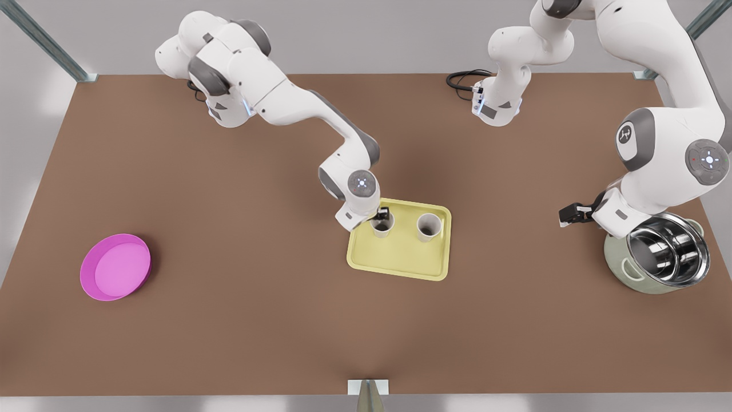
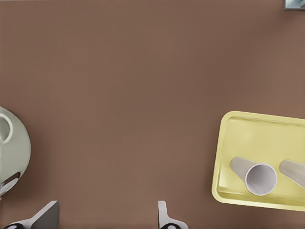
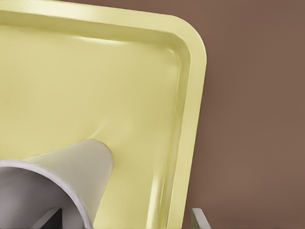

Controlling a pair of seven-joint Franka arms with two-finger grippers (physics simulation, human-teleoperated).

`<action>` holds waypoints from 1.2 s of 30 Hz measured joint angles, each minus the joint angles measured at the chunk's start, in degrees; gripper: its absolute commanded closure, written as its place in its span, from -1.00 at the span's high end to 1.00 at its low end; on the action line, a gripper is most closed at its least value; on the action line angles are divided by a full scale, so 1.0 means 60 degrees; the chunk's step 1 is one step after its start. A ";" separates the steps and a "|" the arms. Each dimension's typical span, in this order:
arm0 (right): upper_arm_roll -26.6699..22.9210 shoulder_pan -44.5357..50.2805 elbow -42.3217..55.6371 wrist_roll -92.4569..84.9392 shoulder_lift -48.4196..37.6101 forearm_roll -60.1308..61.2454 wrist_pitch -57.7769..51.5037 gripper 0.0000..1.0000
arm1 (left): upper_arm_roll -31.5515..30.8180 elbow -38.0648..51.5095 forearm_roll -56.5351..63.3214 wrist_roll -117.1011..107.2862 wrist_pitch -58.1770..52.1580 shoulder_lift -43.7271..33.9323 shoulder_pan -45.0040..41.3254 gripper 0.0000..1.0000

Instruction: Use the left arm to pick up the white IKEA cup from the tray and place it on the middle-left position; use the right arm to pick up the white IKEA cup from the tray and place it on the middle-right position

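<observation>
Front view, left to right. A magenta dish [image 1: 114, 267] sits at the bench's [image 1: 257, 320] left. The right pincer [image 1: 382, 216] hangs low over the far-left part of the tray [image 1: 400, 257], fingers spread wide about the rim of the left-hand cup [image 1: 382, 224] but not clamped on it. The second cup [image 1: 428, 226] stands upright just beside it; both cups are on the tray's far half. Well to the right, the left pincer [image 1: 569, 214] hovers above bare bench, wide open and empty, beside a green pot [image 1: 623, 263] with a steel interior [image 1: 668, 249].
</observation>
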 measured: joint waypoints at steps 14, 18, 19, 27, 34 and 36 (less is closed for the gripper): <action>0.0040 -0.0838 0.0114 0.0276 -0.0328 0.0172 0.0363 -0.86 | -0.0049 0.0060 0.0001 -0.0017 0.0006 0.0025 -0.0092 1.00; 0.0543 -0.3491 0.0102 -0.0088 -0.1540 0.0453 -0.0223 -0.85 | -0.0141 0.0098 -0.0069 -0.0729 0.0450 0.1255 -0.2837 1.00; 0.0559 -0.4332 0.0086 -0.0377 -0.1674 0.0465 -0.0486 -0.82 | -0.0154 0.0108 -0.0090 -0.0957 0.0691 0.1619 -0.3380 1.00; 0.0452 -0.8462 -0.0004 -0.3948 -0.1164 -0.0816 -0.1625 -0.79 | -0.0130 -0.0373 -0.0068 -0.2358 0.2708 0.3571 -0.3880 1.00; 0.0447 -0.8530 -0.0622 -0.6276 -0.0948 -0.1366 -0.1428 1.00 | -0.0139 -0.3015 -0.0009 -0.3153 0.4329 0.1949 -0.4004 1.00; 0.0447 -0.8529 -0.0649 -0.6643 -0.0945 -0.1660 -0.1445 1.00 | -0.0143 -0.3470 -0.0005 -0.3339 0.4676 0.1822 -0.4129 1.00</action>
